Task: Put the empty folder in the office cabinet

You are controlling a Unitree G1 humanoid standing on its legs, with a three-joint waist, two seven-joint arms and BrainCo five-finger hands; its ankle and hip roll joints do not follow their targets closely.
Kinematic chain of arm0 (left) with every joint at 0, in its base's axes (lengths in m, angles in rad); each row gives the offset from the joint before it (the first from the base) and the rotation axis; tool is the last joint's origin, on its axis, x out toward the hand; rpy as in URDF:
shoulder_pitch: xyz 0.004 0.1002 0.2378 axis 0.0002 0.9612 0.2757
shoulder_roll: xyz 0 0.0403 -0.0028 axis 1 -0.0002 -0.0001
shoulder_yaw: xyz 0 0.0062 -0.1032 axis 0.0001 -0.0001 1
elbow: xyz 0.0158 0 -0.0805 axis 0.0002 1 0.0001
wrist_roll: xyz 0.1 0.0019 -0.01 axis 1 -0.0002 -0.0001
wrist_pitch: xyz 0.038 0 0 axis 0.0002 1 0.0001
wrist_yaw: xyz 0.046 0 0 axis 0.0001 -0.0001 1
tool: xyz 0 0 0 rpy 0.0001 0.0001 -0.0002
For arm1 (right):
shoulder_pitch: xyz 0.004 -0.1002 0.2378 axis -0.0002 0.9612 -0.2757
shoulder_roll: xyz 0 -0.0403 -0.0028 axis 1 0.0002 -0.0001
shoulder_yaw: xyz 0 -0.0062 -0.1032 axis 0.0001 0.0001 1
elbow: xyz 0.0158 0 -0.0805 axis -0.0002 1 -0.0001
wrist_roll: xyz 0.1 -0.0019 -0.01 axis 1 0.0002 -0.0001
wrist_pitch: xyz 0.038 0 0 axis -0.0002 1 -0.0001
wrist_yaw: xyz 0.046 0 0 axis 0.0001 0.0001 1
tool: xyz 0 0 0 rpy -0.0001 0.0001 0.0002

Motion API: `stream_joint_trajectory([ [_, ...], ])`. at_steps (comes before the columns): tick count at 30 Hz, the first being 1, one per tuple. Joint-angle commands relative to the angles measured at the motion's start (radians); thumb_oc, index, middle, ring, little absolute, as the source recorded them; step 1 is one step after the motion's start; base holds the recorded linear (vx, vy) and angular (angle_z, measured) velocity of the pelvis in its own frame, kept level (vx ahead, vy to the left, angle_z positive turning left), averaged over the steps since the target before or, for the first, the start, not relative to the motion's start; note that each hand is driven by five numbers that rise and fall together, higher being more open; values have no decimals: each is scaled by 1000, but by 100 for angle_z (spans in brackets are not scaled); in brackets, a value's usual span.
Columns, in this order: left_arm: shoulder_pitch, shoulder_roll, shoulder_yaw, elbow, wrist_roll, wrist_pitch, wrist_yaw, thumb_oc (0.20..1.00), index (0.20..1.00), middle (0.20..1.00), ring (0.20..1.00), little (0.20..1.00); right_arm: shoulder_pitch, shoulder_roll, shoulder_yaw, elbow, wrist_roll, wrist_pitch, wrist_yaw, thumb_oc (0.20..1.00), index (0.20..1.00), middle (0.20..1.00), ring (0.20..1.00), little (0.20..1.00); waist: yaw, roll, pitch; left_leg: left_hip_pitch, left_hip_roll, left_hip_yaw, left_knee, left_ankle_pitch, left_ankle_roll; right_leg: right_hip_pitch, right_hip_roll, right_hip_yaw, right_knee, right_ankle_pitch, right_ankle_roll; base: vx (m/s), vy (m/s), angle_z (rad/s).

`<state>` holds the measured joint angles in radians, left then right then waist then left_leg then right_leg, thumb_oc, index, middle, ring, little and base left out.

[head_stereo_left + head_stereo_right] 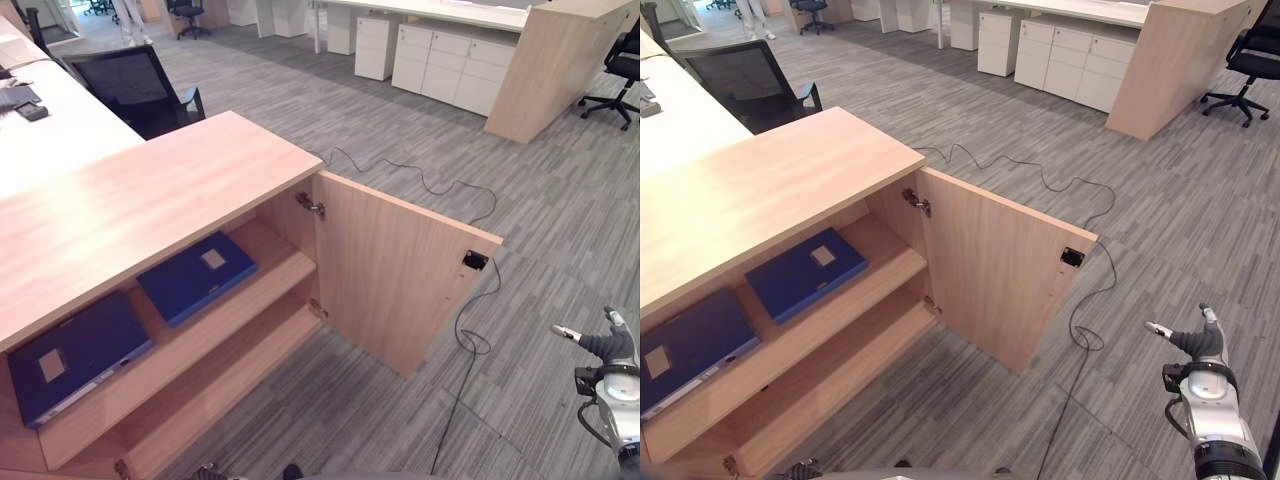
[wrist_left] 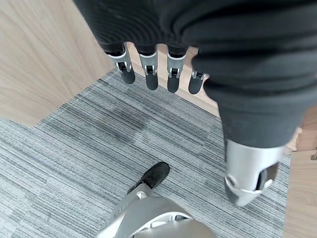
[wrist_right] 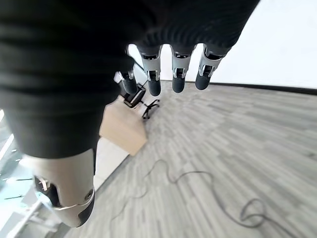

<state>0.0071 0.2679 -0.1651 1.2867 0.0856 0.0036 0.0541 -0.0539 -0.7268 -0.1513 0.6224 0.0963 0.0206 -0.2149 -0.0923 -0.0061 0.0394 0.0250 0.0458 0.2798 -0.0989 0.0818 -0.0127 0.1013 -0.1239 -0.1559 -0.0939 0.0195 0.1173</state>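
A black mesh office chair (image 1: 135, 88) stands at a white desk (image 1: 45, 130) behind the cabinet. White drawer units (image 1: 450, 65) line the far side, and another black chair (image 1: 618, 75) stands on grey carpet (image 1: 540, 200).

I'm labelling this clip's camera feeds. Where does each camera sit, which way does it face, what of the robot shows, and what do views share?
Left eye view: on the head, looking down at the open cabinet, two blue folders on its shelf; right hand at lower right.
Right eye view: beside it, same scene; both share cabinet, door and folders.
Left wrist view: along the left hand, open fingers over grey carpet by the cabinet.
Right wrist view: along the right hand, open, facing carpet; holding nothing.
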Motion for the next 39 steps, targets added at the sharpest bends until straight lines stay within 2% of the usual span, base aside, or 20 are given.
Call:
stream_joint_trajectory([
  [1, -38, 4, -22, 33, -12, -7, 4, 1000, 1000, 1000, 1000, 1000, -120, -93, 43, 21, 30, -63, 12, 1000, 1000, 1000, 1000, 1000, 52, -38, -9, 67, 19, -26, 12, -117, -16, -56, 29, 3, 16, -18, 12, -17, -25, 5],
  [9, -30, 6, -41, 43, -23, -9, 5, 1000, 1000, 1000, 1000, 1000, -303, -147, 186, 100, 73, -62, 63, 1000, 1000, 1000, 1000, 1000, 73, -33, -5, 64, 18, -35, 12, -110, -22, -49, 30, -8, 8, -19, 8, -17, -15, 6],
  [16, -23, 12, -45, 47, -24, -13, 7, 1000, 1000, 1000, 1000, 1000, -392, -148, 283, 99, 121, -76, 108, 1000, 1000, 1000, 1000, 1000, 83, -30, -4, 57, 17, -42, 12, -107, -26, -52, 29, -14, 7, -20, 8, -7, 0, 2],
  [19, -19, 12, -49, 44, -23, -16, 3, 1000, 1000, 1000, 1000, 1000, -422, -127, 334, 113, 169, -80, 154, 1000, 1000, 1000, 1000, 1000, 90, -30, -3, 53, 16, -45, 12, -105, -28, -51, 27, -17, 7, -20, 7, -18, 1, 7],
  [24, -18, 16, -77, 37, -20, -23, -23, 1000, 1000, 1000, 1000, 1000, -501, -169, 566, 142, 155, -54, 328, 1000, 1000, 1000, 1000, 1000, 100, -42, -3, 46, 17, -54, 12, -101, -36, -53, 26, -28, 7, -22, 6, -14, -3, 4],
  [29, -10, 17, -87, 27, -10, -29, -34, 1000, 1000, 1000, 1000, 1000, -509, -150, 645, 128, 133, -56, 381, 1000, 1000, 1000, 1000, 1000, 104, -42, 1, 44, 17, -56, 12, -100, -36, -56, 24, -30, 7, -20, 7, 0, 0, 0],
  [31, -8, 23, -84, 16, -2, -32, -38, 1000, 1000, 1000, 1000, 1000, -503, -149, 681, 45, 125, -70, 400, 1000, 1000, 1000, 1000, 1000, 106, -42, 2, 45, 18, -55, 12, -101, -36, -56, 24, -32, 7, -21, 6, 0, 0, 0],
  [34, 0, 29, -60, 3, 1, -37, -37, 1000, 1000, 1000, 1000, 1000, -442, -146, 625, -119, 232, -104, 393, 1000, 1000, 1000, 1000, 1000, 106, -38, 4, 45, 19, -55, 12, -99, -37, -56, 25, -29, 7, -22, 7, 2, 0, -1],
  [36, 16, 26, -28, 3, 22, -37, -39, 1000, 1000, 1000, 1000, 1000, -352, -169, 552, -420, 370, -147, 439, 1000, 1000, 1000, 1000, 1000, 104, -37, 7, 45, 21, -49, 12, -98, -38, -57, 25, -32, 7, -23, 8, 0, 0, 0],
  [37, 19, 26, -21, 6, 28, -38, -43, 1000, 1000, 1000, 1000, 1000, -338, -179, 545, -504, 426, -154, 471, 1000, 1000, 1000, 1000, 1000, 103, -37, 6, 45, 23, -47, 12, -98, -39, -57, 25, -31, 7, -23, 9, 1, -19, -5],
  [39, 31, 21, -12, 12, 44, -40, -56, 1000, 1000, 1000, 1000, 1000, -305, -165, 544, -741, 671, -139, 597, 1000, 1000, 1000, 1000, 1000, 104, -41, -3, 45, 27, -43, 12, -97, -41, -60, 24, -38, 7, -21, 10, 7, -19, -6],
])
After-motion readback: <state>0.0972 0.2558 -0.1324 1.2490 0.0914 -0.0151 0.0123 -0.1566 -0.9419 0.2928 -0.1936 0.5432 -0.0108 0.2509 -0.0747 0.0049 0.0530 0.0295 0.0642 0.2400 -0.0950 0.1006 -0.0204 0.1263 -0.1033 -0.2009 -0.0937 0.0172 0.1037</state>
